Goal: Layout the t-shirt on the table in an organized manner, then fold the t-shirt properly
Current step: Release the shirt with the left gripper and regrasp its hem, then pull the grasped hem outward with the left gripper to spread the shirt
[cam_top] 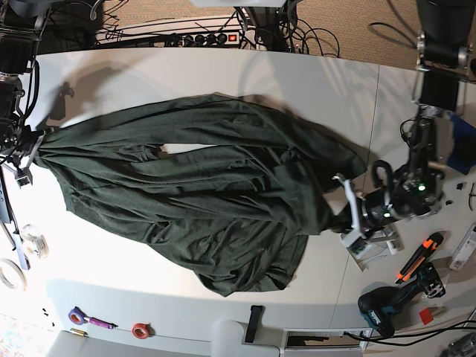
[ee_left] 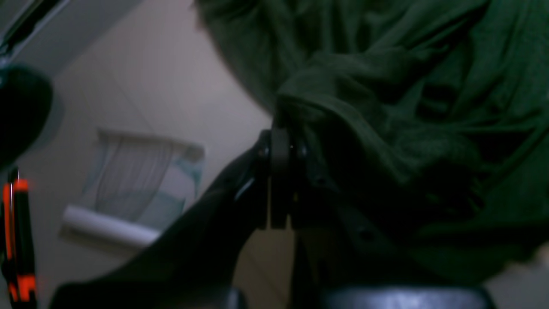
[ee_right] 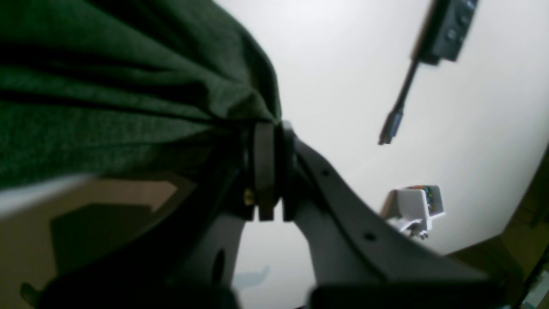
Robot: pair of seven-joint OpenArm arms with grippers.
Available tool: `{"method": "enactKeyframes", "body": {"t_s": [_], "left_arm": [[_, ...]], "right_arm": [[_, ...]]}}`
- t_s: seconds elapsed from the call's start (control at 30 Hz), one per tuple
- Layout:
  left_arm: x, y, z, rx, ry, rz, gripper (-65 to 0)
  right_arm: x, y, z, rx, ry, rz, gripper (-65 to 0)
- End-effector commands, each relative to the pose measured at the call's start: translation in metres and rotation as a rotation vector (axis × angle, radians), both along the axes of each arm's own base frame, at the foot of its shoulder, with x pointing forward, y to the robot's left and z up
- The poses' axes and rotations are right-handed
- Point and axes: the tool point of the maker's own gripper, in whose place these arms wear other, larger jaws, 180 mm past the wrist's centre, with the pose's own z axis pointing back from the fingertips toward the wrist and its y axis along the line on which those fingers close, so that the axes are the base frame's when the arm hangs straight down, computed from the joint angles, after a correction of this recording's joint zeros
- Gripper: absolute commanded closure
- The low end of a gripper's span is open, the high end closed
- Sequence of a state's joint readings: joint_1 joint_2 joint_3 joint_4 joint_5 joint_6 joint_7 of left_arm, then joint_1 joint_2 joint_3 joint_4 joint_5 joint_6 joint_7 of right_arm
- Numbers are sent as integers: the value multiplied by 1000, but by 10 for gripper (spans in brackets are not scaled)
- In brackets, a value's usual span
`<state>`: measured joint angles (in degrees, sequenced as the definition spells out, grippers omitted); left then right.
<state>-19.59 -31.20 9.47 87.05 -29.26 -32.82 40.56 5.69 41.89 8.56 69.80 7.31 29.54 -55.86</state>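
A dark green t-shirt [cam_top: 201,178] hangs stretched between the two arms over the white table [cam_top: 335,82], sagging in loose folds. My left gripper [ee_left: 281,128] is shut on a bunch of the green fabric [ee_left: 386,107]; in the base view it sits at the shirt's right end [cam_top: 341,216]. At the shirt's left end [cam_top: 39,141], my right gripper [ee_right: 270,128] is shut on the cloth [ee_right: 107,86].
A drill [cam_top: 387,305] and an orange-handled tool [cam_top: 418,256] lie at the table's right front. Tape rolls [cam_top: 22,245] lie at the left edge, small tools [cam_top: 104,324] along the front. Cables and a power strip [cam_top: 193,37] run behind the table.
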Motion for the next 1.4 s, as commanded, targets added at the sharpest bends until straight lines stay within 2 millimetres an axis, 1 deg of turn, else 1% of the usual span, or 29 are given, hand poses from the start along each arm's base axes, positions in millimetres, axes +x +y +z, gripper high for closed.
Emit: {"method": "enactKeyframes", "body": {"t_s": [0.0, 0.13, 0.23, 0.27, 0.33, 0.37, 0.4, 0.43, 0.5, 0.57, 0.63, 0.7, 0.73, 0.83, 0.9, 1.03, 1.07, 1.1, 1.13, 1.17, 1.2, 1.3, 1.37], "left_arm": [[5, 6, 16, -14, -41, 1, 0], [-8, 20, 3, -5, 6, 11, 0], [-16, 22, -7, 0, 30, 12, 0], [-17, 22, -8, -3, 32, 12, -55], [-17, 23, -10, 2, 32, 21, -215], [-14, 26, -9, -2, 30, 47, -271], [-10, 30, -7, -2, 24, 83, -304], [-5, 35, -6, 0, 16, 124, -315], [2, 41, -2, -10, -5, 175, -315], [-1, 35, 0, -45, 11, 154, -315], [-15, 22, -6, -67, 69, 72, -316], [-23, 18, -16, -53, 118, 55, -319], [-24, 18, -19, -40, 122, 58, -330], [-15, 16, -21, -58, 94, 96, -357], [-14, 12, -25, -64, 93, 104, -357], [-12, 8, -43, -44, 111, 121, -356], [-10, 8, -46, -52, 108, 130, -338], [-7, 9, -48, -69, 104, 161, -285], [-3, 12, -47, -85, 94, 199, -200], [2, 15, -45, -98, 81, 231, -87], [6, 17, -42, -111, 63, 253, 0], [18, 12, -22, -149, 10, 244, 0], [24, 1, 0, -194, -20, 203, 0]], "right_arm": [[8, -14, 22, -50, -39, -8, 0], [8, -15, 22, -51, -40, -11, 0], [8, -15, 22, -51, -41, -11, 0], [8, -15, 22, -51, -40, -11, 0], [8, -15, 22, -51, -41, -11, 0], [8, -15, 22, -51, -40, -11, 0], [8, -15, 22, -51, -40, -11, 0], [8, -15, 22, -51, -40, -11, 0], [8, -15, 22, -51, -41, -12, 0], [8, -15, 22, -51, -41, -12, 0], [8, -15, 22, -51, -40, -12, 0], [8, -15, 22, -51, -41, -12, 0], [8, -15, 22, -51, -41, -13, 0], [8, -15, 22, -51, -42, -13, 0], [8, -15, 22, -51, -42, -13, 0], [8, -14, 22, -48, -43, -13, 0], [8, -14, 22, -48, -43, -13, 0], [8, -14, 22, -48, -43, -13, 0], [8, -14, 22, -48, -43, -13, 0], [8, -14, 22, -48, -43, -13, 0], [8, -14, 22, -48, -43, -13, 0], [8, -14, 22, -48, -43, -13, 0], [8, -14, 22, -48, -43, -13, 0]]}}
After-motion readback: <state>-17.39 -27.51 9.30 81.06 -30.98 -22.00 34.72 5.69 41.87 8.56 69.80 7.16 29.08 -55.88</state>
